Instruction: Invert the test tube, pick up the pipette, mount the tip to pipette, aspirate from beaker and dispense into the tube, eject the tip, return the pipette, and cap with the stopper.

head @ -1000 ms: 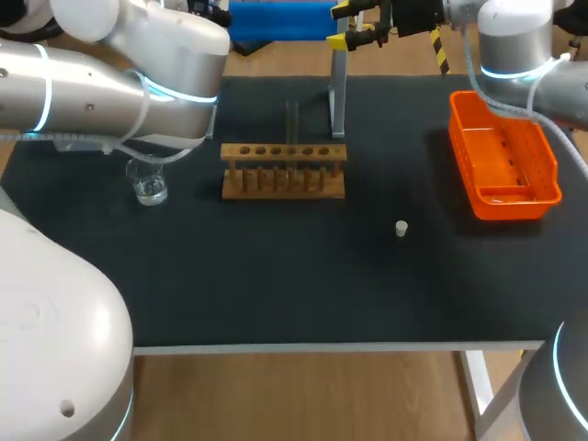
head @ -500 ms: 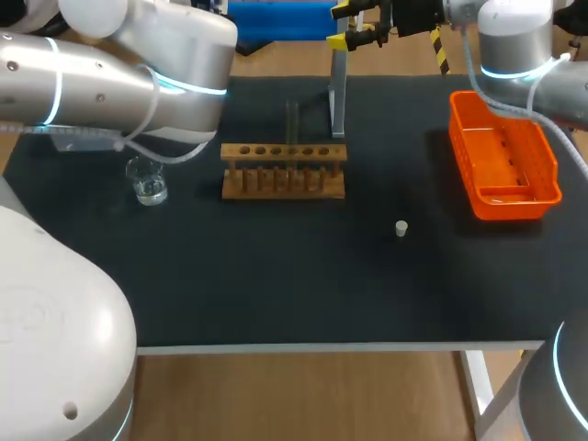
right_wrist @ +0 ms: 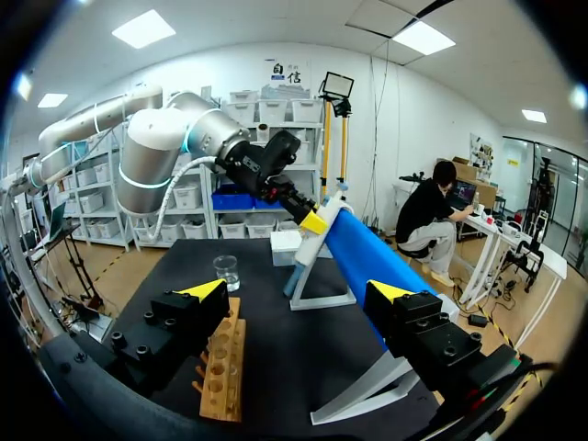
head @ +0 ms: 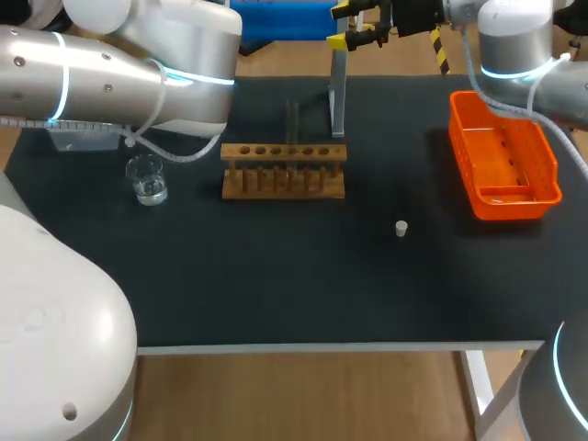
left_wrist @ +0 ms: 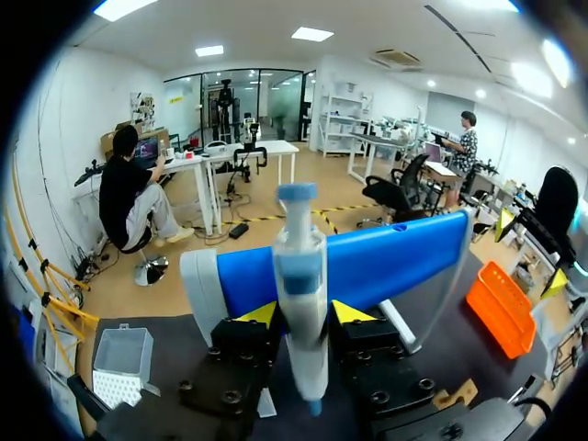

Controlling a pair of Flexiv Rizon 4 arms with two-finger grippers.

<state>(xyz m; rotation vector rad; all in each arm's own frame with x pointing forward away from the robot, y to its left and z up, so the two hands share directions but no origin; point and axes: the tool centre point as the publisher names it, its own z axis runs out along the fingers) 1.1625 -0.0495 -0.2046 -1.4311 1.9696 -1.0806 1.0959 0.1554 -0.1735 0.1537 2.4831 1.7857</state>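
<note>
Black matting covers the desk (head: pixel 276 276), with a wooden test tube rack (head: pixel 283 170) standing near its middle. Left of the rack, well apart from it, stands a clear glass beaker (head: pixel 147 180) with a little liquid. Farther out on that side a clear tip box (left_wrist: pixel 119 354) lies partly under my left arm (head: pixel 110 83). In front of the rack and off to its right, a small white stopper (head: pixel 401 229) sits alone. Far to the rack's right is an orange basket (head: pixel 514 207). Just behind the rack's right end rises the grey pipette stand (head: pixel 337 101). My left hand (left_wrist: pixel 306 317) pinches the white and blue pipette (left_wrist: pixel 301 276) from both sides. Seen from the right wrist, the pipette leans at that stand behind the rack, and I cannot tell whether it rests on it. My right hand (right_wrist: pixel 299 292) hangs spread wide and holding nothing, behind the rack by the top of the stand.
</note>
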